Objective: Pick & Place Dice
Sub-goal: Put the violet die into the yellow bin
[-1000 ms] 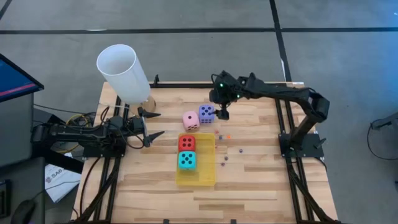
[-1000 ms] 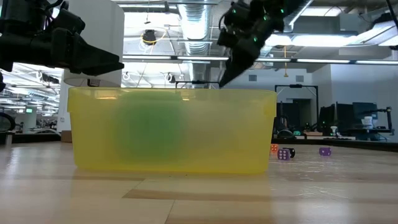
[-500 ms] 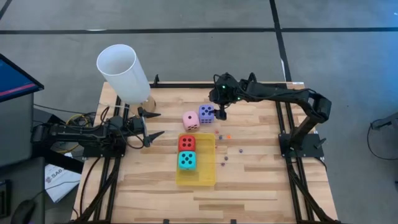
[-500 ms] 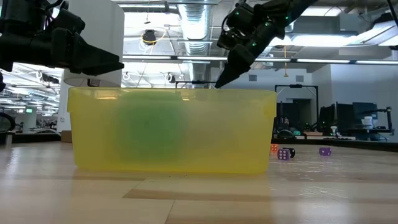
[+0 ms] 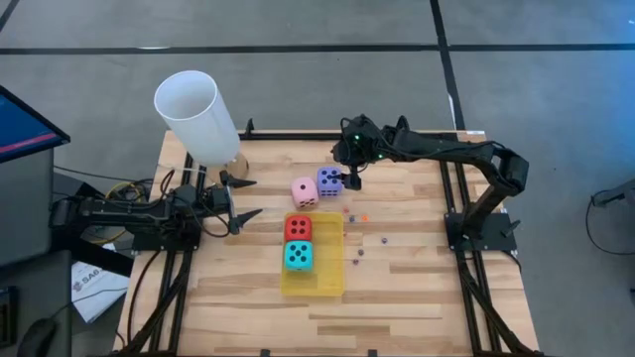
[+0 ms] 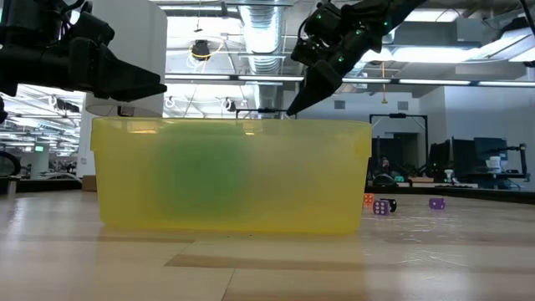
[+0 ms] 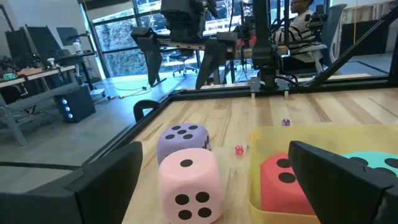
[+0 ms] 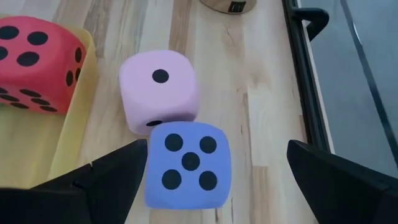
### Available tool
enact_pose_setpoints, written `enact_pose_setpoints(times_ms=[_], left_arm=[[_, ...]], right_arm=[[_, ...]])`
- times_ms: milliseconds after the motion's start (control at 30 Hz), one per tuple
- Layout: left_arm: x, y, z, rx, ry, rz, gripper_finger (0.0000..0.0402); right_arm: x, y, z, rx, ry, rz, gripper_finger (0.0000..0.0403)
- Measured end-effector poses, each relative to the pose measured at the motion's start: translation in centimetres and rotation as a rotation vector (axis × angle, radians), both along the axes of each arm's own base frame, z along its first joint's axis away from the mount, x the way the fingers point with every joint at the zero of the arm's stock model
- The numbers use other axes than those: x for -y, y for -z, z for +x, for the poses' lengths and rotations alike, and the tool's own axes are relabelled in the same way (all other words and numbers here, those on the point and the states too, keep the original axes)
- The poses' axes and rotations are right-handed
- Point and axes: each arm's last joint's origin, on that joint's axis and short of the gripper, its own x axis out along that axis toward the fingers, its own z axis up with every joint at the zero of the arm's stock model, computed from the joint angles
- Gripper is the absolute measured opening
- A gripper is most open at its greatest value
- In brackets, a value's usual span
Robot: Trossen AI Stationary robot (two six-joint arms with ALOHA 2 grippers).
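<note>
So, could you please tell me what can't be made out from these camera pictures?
- Low view: the translucent yellow plastic tray fills the foreground; the dice inside show only as a green blur, and those behind it are hidden.
- High view: the tiny coloured dice are too small to read.
- Left wrist view: the cyan foam die is mostly hidden by the left gripper's own dark finger.
- Right wrist view: the red foam die is cut off by the edge.

Even, bright light falls from overhead; shadows on the worktop (image 5: 397,268) are short and soft. In the low view ceiling lamps (image 6: 201,52) glare, and the yellow tray (image 6: 234,176) just before the lens is blurred to a haze. Both wrist views are sharp on the dice beyond the fingers (image 8: 112,180), while the fingers themselves are dark and soft-edged.
</note>
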Motion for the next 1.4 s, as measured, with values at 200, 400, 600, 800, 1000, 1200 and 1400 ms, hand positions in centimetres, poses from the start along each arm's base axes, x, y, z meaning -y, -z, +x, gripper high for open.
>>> enact_pose_setpoints(times_ms=[200,400,600,800,1000,1200,1400], left_arm=[[0.0,0.0,0.0,0.000,0.000,0.000,0.0392],[0.0,0.0,0.0,0.000,0.000,0.000,0.0392],[0.0,0.0,0.0,0.000,0.000,0.000,0.0392],[0.0,0.0,0.0,0.000,0.000,0.000,0.0392],[0.0,0.0,0.0,0.000,0.000,0.000,0.0392],[0.0,-0.1,0.0,0.006,0.000,0.001,0.0392],[0.0,0.0,0.0,0.005,0.000,0.001,0.0392]], right_arm=[[0.0,-0.1,0.1,0.015,-0.001,-0.007,0.0382],[0.0,-0.1,0.1,0.015,-0.004,-0.009,0.0382],[0.3,-0.3,0.2,0.039,0.003,-0.019,0.0382],[0.3,-0.5,0.6,0.090,0.049,0.018,0.0382],[-0.1,-0.6,0.8,0.095,0.021,-0.001,0.0382],[0.0,-0.9,1.0,0.132,0.021,-0.016,0.0382],[0.1,-1.0,1.1,0.144,0.022,-0.021,0.0382]])
